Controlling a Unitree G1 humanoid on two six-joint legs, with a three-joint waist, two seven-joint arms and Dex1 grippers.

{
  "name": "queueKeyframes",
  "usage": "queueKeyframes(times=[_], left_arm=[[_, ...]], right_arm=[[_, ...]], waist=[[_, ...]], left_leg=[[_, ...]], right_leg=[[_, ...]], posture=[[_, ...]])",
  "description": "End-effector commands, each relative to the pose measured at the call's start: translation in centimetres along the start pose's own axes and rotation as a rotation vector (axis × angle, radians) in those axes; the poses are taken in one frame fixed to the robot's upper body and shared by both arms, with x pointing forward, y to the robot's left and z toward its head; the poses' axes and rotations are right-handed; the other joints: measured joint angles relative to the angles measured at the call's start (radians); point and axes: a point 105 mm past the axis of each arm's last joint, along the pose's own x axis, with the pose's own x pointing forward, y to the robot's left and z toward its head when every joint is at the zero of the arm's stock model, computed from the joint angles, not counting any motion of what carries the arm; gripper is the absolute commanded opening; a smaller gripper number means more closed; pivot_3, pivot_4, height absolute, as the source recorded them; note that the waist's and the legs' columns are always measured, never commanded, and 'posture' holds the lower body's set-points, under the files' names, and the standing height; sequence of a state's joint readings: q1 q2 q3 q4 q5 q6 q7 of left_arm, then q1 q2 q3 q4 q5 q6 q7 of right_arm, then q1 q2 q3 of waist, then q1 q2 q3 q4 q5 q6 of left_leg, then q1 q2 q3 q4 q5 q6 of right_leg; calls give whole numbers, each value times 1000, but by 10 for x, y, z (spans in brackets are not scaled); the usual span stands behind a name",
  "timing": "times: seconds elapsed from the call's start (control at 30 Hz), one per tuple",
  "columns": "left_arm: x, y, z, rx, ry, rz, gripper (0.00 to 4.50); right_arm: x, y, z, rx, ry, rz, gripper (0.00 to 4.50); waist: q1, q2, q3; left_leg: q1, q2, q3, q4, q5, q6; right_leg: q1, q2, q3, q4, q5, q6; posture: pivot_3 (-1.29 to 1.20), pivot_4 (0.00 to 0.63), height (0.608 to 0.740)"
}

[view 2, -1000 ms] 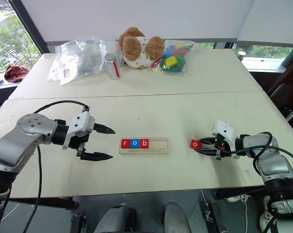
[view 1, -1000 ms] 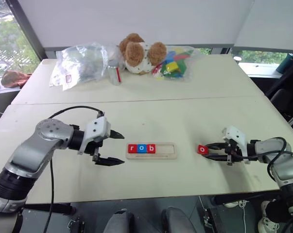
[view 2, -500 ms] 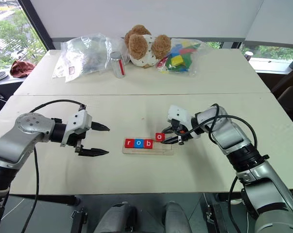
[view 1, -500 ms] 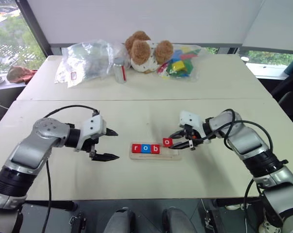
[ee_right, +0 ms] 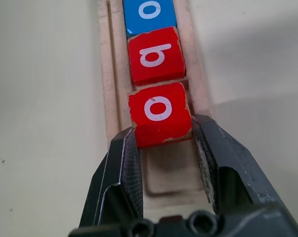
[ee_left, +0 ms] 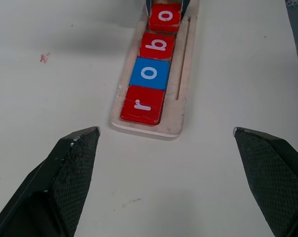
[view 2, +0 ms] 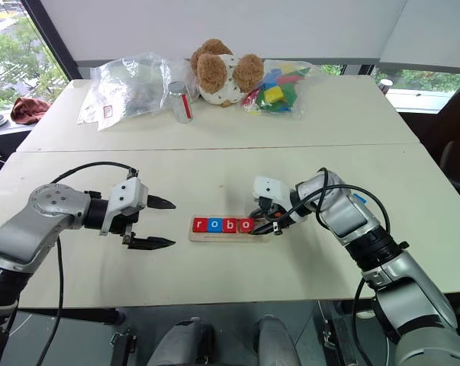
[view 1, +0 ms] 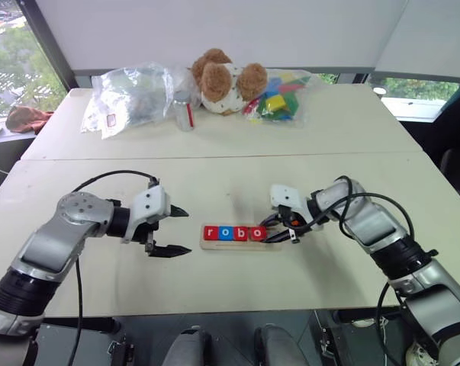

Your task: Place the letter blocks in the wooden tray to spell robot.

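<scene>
Four letter blocks sit in the wooden tray; right gripper pinches the red "o", left gripper gapes wide.

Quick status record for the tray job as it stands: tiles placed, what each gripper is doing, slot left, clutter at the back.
tray: long pale-wood tray on the cream table
tiles in tray: red r tile, blue o tile, red b tile
fourth tile: red o tile, next to b, gripped
right gripper: shut on the red o tile, over the tray
left gripper: open, empty, beside the r end
free slot: one, past the red o
t tile: likely the blue one partly hidden behind the right arm
back of table: brown teddy bear, bagged coloured blocks, clear plastic bag
</scene>
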State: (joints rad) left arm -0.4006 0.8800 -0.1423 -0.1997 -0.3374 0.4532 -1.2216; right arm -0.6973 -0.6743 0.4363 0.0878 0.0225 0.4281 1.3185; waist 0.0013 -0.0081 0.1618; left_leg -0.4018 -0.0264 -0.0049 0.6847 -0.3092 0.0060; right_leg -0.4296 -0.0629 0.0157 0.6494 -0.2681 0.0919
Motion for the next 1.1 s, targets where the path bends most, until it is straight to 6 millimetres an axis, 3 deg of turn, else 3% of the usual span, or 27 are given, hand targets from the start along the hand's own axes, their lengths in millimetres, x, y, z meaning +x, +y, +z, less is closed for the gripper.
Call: queueKeyframes(times=[0.03,0.47,0.67,0.93,1.03,1.1], left_arm=[[-2,1,9,27,-24,16,4500],[0,3,7,25,-28,27,4500],[2,4,7,21,-32,33,4500],[3,7,7,27,-37,44,4500],[2,6,11,30,-55,47,4500],[0,3,19,26,-88,40,4500]], right_arm=[[-1,-4,12,-33,-24,-18,1079],[5,-3,18,-32,-47,-19,1079],[2,-6,26,-38,-72,-44,3864],[-17,-12,35,-31,-114,-119,3864],[-39,-24,31,18,-129,-262,3864],[-68,-42,21,155,-167,-475,3864]], waist=[[-1,0,0],[-14,0,0],[-14,0,0],[-13,0,0],[-11,0,0],[-9,0,0]], left_leg=[[0,0,0,0,0,0],[0,0,0,0,0,0],[0,0,0,0,0,0],[0,0,0,0,1,-1],[0,0,-1,0,1,-1],[0,0,-1,0,1,-1]], right_leg=[[0,0,0,0,0,0],[0,0,0,1,0,0],[0,0,0,1,0,0],[0,0,0,1,0,0],[0,0,0,1,0,0],[0,0,0,0,0,0]], posture=[[0,150,740],[0,150,740],[0,150,740],[0,150,740],[0,150,740],[0,150,740]])
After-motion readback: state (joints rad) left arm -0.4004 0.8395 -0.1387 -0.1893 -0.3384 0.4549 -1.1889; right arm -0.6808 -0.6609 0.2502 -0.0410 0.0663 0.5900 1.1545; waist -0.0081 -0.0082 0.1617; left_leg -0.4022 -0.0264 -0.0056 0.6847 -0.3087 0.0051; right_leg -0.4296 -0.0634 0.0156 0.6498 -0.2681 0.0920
